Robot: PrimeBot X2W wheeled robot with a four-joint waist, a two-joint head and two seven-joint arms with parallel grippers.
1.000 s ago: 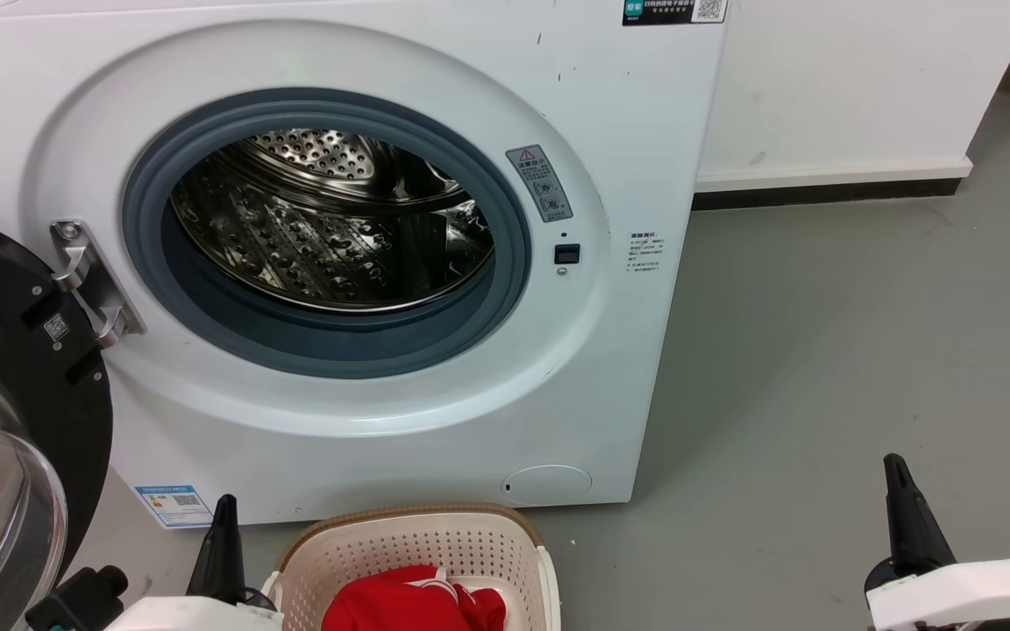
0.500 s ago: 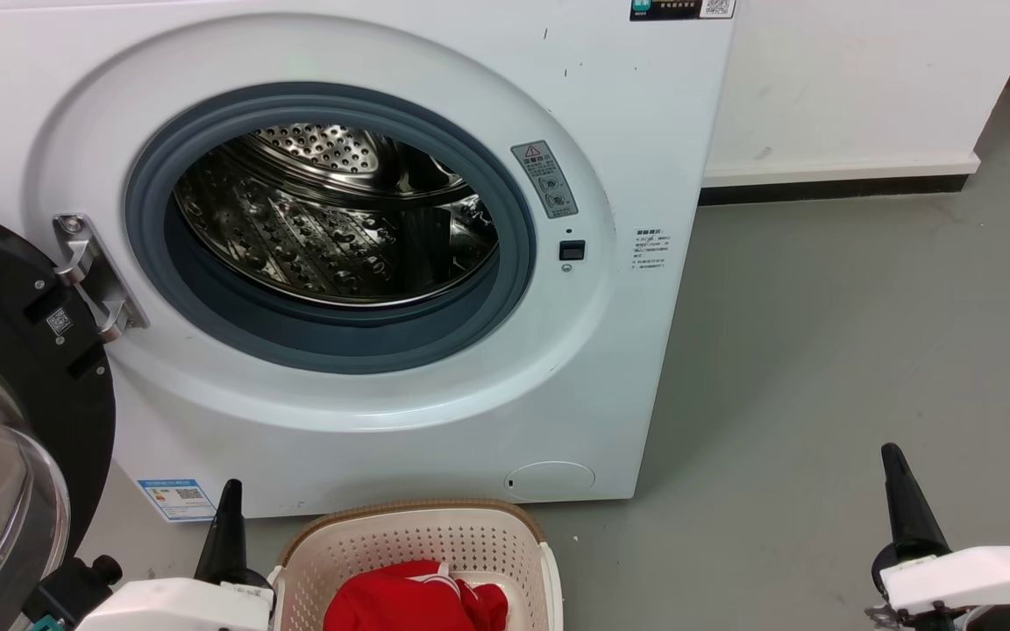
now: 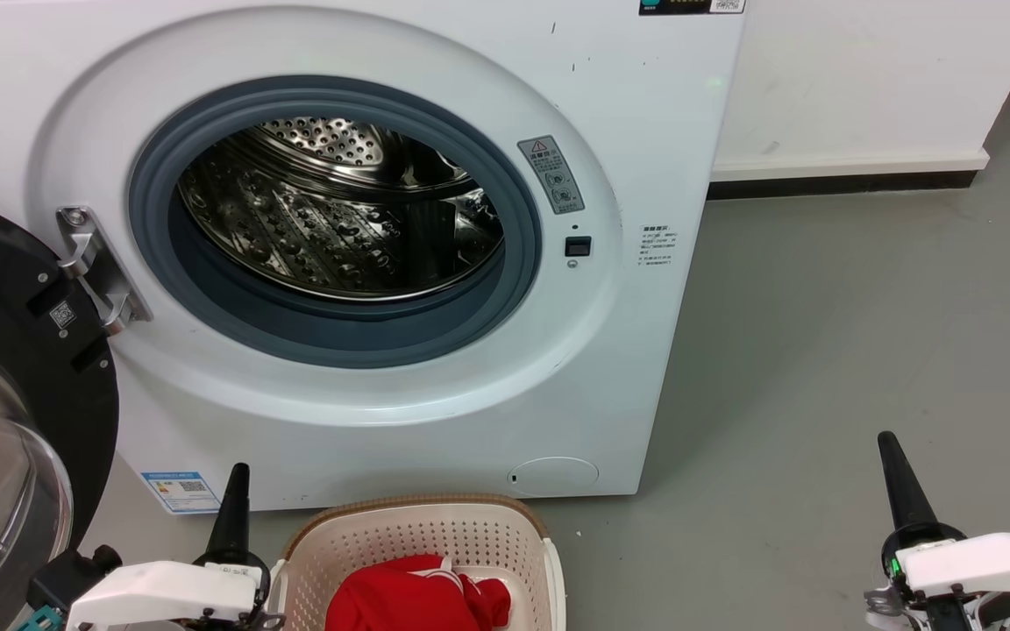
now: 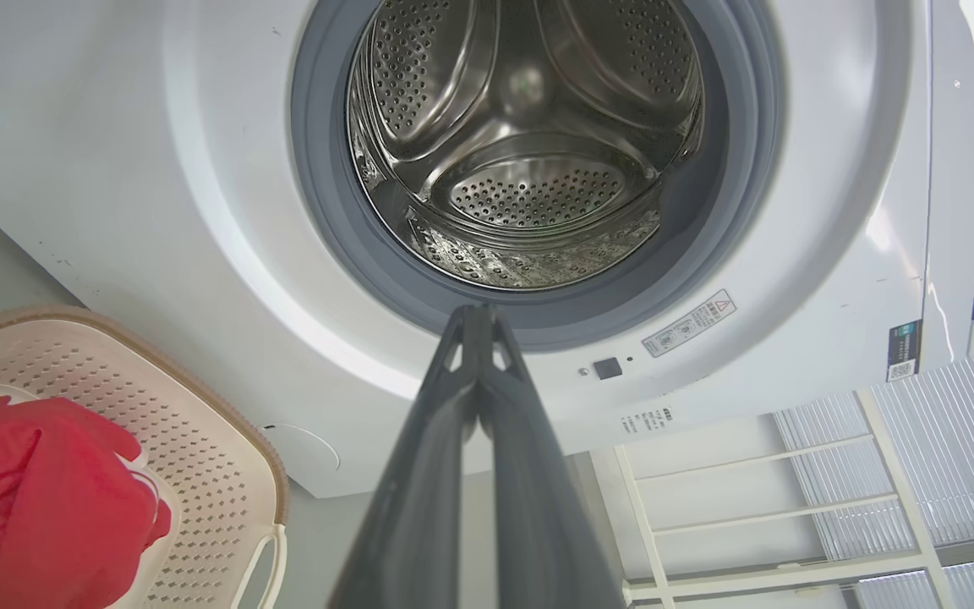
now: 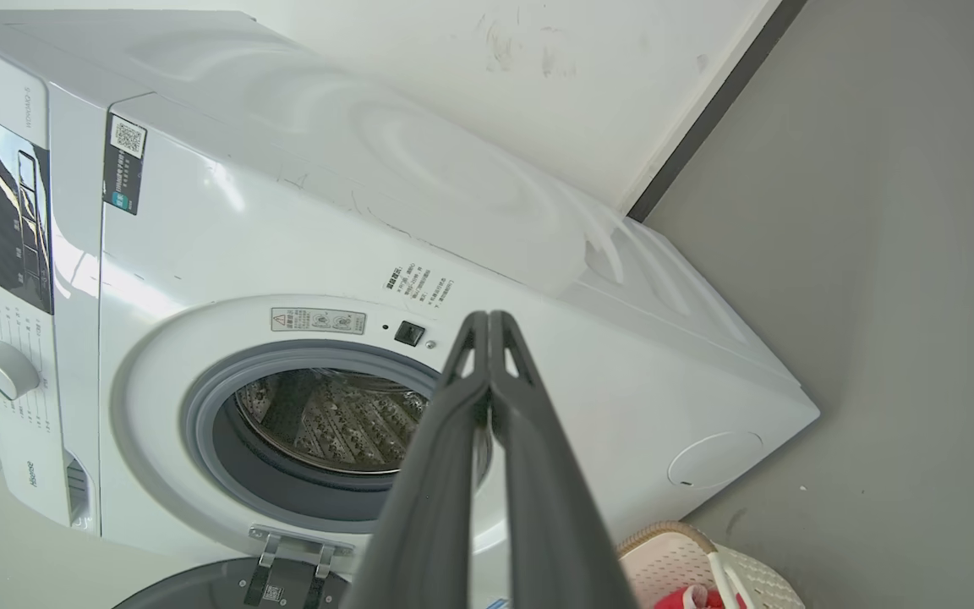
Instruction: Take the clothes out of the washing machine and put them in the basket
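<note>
Both arms hung low in front of the washing machine (image 3: pixel 382 438), door (image 3: pixel 32 368) swung wide to the left. The left gripper (image 3: pixel 240 473) had its two dark fingers pressed together on nothing, tips pointing up at the machine's front. The right gripper (image 3: pixel 886 443) was likewise clenched and empty, out over bare floor (image 3: pixel 821 350), well apart to the right.

The clothes (image 3: pixel 408 600) lay as a bunched red heap in the basket (image 3: pixel 417 508), which sat on the floor just in front of the machine. The basket was just to the right of the left gripper, so the left arm was clearly the nearer one; the heap showed no clear long axis.

The drum (image 3: pixel 330 219) looked bare steel from the head and both wrist views, far and up from both sets of fingertips. The heap was cut off at the near edge, so whether it was one garment or two couldn't be told. If both were there, the job looked done. If not, the left arm had the shorter reach into the opening.
</note>
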